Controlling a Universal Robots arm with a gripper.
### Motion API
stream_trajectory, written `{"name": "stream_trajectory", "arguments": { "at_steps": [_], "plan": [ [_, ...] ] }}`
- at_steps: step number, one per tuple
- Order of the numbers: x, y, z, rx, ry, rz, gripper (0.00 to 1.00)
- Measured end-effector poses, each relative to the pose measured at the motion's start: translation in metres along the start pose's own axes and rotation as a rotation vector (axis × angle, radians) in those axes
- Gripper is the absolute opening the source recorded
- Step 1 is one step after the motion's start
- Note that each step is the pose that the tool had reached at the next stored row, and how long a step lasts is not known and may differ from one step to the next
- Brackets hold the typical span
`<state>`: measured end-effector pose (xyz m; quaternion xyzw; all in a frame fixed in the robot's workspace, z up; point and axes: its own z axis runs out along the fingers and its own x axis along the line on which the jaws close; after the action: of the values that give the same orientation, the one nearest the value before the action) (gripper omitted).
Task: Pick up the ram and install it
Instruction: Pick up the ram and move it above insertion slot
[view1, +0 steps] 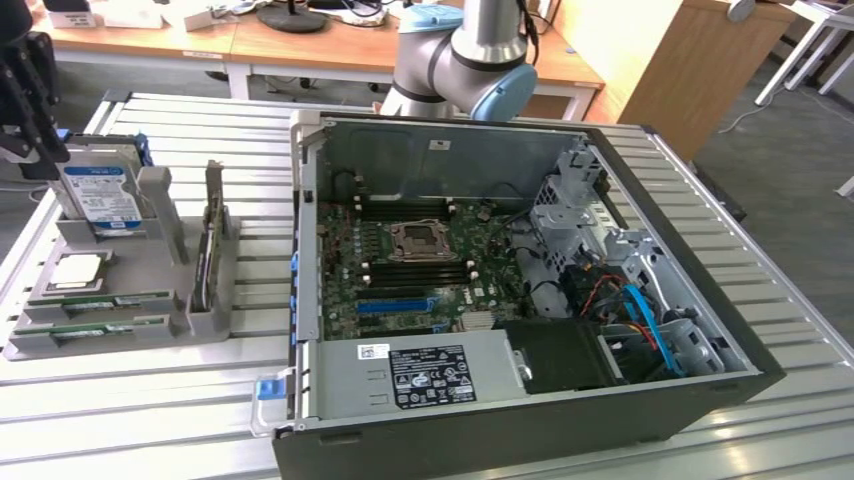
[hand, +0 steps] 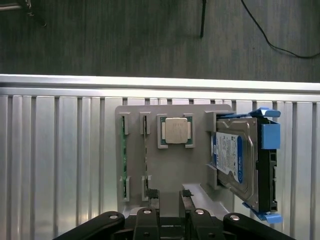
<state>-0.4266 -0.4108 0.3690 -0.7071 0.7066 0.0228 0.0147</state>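
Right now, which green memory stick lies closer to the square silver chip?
The inner stick, in the slot right beside the chip; the outer stick sits one slot farther away, at the grey holder's edge.

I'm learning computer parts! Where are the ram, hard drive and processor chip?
ram (hand: 123, 155): wrist view, its green edge.
hard drive (hand: 229, 159): wrist view, its blue label.
processor chip (hand: 176, 131): wrist view, its silver top.

table (view1: 134, 420): bears the holder tray (view1: 203, 320) and the computer case (view1: 534, 440)
holder tray: just beside the case, on the exterior view's left
hard drive (view1: 100, 195): stands at the tray's far end
processor chip (view1: 78, 270): on the tray, nearer than the drive
ram (view1: 120, 300): in the tray's near slots
motherboard (view1: 414, 270): inside the case
power supply (view1: 414, 375): at the case's near end
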Motion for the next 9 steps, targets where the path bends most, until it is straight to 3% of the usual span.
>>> {"name": "stream_trajectory", "arguments": {
  "at_steps": [9],
  "plan": [
    [0.0001,0.0,0.0006,-0.0008,0.0001,-0.014,0.3]
  ]
}}
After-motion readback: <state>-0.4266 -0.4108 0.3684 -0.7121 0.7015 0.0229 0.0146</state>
